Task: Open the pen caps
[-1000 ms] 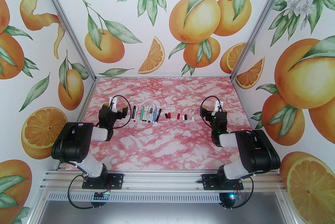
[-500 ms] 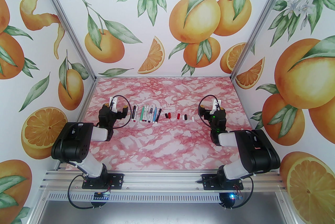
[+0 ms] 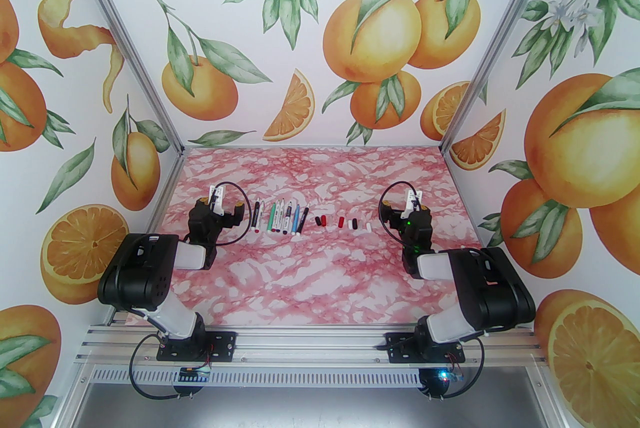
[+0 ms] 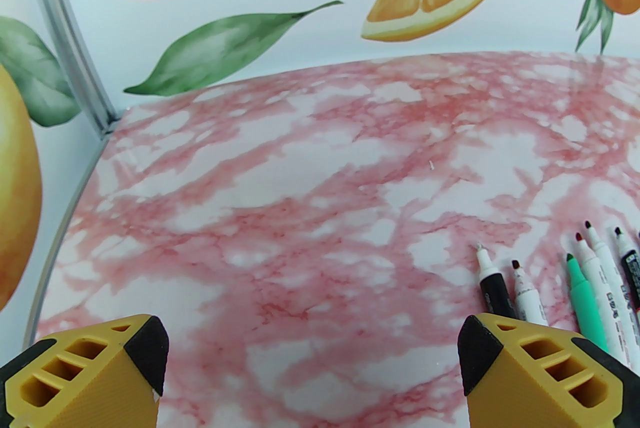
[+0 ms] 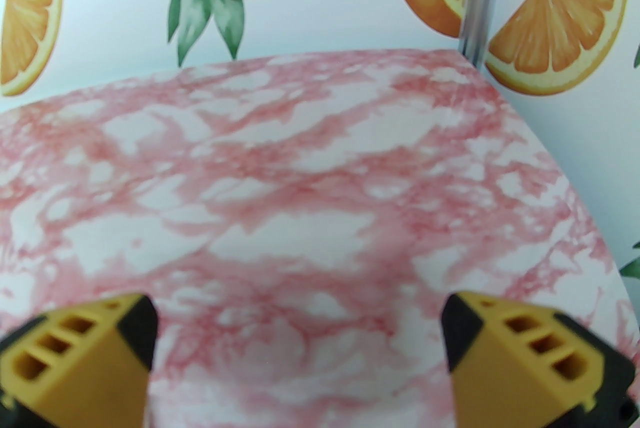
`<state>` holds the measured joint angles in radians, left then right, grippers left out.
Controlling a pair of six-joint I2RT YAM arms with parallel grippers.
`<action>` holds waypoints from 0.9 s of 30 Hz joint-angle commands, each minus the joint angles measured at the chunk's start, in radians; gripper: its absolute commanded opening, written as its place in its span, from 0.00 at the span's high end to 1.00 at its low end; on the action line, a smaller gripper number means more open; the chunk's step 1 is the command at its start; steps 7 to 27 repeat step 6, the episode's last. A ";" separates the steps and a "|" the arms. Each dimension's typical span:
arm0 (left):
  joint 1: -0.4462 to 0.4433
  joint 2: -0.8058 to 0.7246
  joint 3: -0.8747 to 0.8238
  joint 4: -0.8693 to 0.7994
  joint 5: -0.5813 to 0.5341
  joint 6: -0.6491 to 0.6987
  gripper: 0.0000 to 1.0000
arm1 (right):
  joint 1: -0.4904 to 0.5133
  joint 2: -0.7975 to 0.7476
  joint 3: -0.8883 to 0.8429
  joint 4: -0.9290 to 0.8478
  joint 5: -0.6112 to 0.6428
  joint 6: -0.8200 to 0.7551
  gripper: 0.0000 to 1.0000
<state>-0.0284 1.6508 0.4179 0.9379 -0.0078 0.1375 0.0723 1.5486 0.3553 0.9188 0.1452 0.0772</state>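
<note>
Several pens (image 3: 280,217) lie side by side in a row on the pink marble table (image 3: 320,276), left of centre. In the left wrist view the pens (image 4: 585,286) show bare tips pointing away from me. Several loose pen caps (image 3: 342,222), black, red and white, lie in a row just right of the pens. My left gripper (image 3: 221,204) sits open just left of the pen row, with nothing between its yellow fingers (image 4: 145,356). To the right of the caps my right gripper (image 3: 406,210) stands open over bare table, its fingers (image 5: 465,331) wide apart.
Orange-print walls close the table in at the back and on both sides, with metal corner posts (image 3: 170,126) at the rear. Bare marble stretches from the pen row to the near edge. Both arm bases are bolted to the aluminium rail (image 3: 310,341) in front.
The right gripper swung slightly to the left and then held still. The left arm, pens and caps have not moved.
</note>
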 commanded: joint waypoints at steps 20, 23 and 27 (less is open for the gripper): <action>0.002 -0.011 0.016 -0.003 0.014 -0.002 0.00 | 0.005 0.004 0.019 0.015 -0.017 -0.013 0.00; 0.002 -0.011 0.016 -0.003 0.014 -0.002 0.00 | 0.005 0.004 0.019 0.015 -0.017 -0.013 0.00; 0.002 -0.011 0.016 -0.003 0.014 -0.002 0.00 | 0.005 0.004 0.019 0.015 -0.017 -0.013 0.00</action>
